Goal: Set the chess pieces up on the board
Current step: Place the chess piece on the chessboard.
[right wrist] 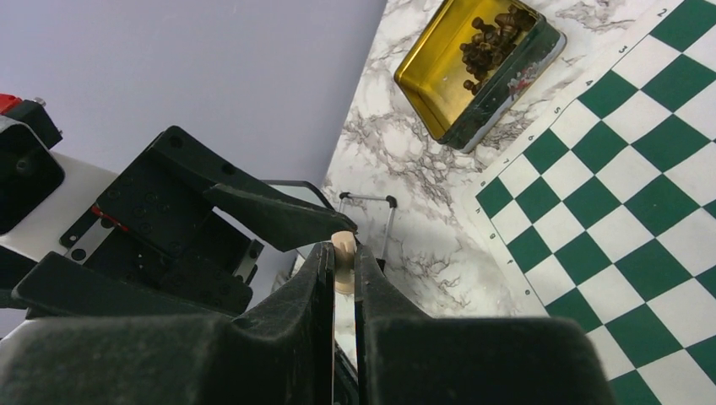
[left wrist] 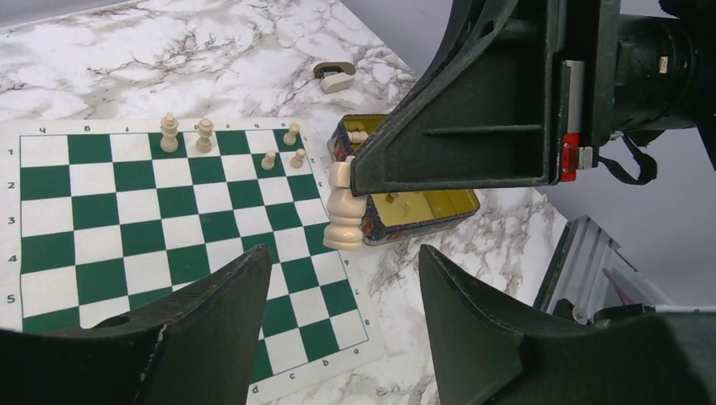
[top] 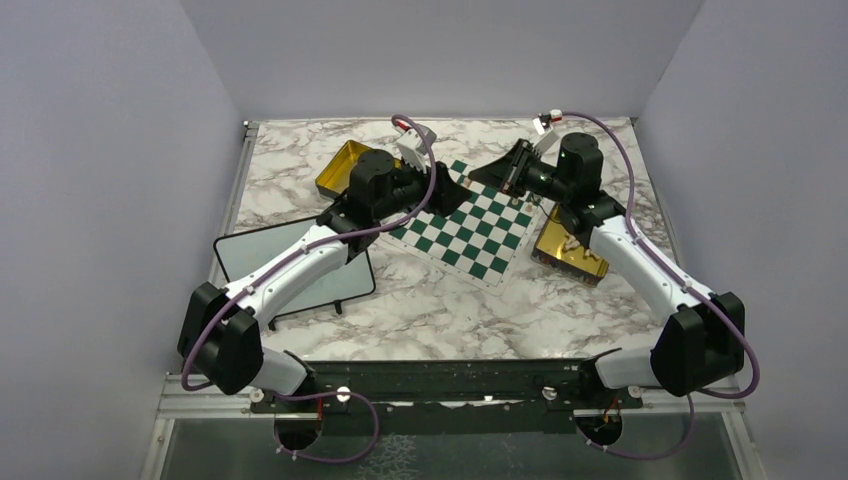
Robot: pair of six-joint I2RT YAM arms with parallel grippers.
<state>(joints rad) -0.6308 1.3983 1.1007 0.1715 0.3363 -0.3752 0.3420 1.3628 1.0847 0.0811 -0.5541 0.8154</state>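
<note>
The green and white board (top: 470,228) lies mid-table; it also shows in the left wrist view (left wrist: 169,219) and the right wrist view (right wrist: 625,194). Several beige chess pieces (left wrist: 204,135) stand along its row 1 edge. My right gripper (right wrist: 343,253) is shut on a beige chess piece (right wrist: 343,246), held above the board's edge; the piece also shows in the left wrist view (left wrist: 342,211). My left gripper (left wrist: 344,253) is open and empty, just short of that piece. In the top view both grippers meet over the board's far corner, left gripper (top: 450,190), right gripper (top: 490,172).
A gold tin with beige pieces (left wrist: 422,207) sits by the board's right edge (top: 570,255). A gold tin with dark pieces (right wrist: 477,51) sits at the far left (top: 345,165). A black-framed whiteboard (top: 295,265) lies left. A small white clip (left wrist: 335,76) lies beyond the board.
</note>
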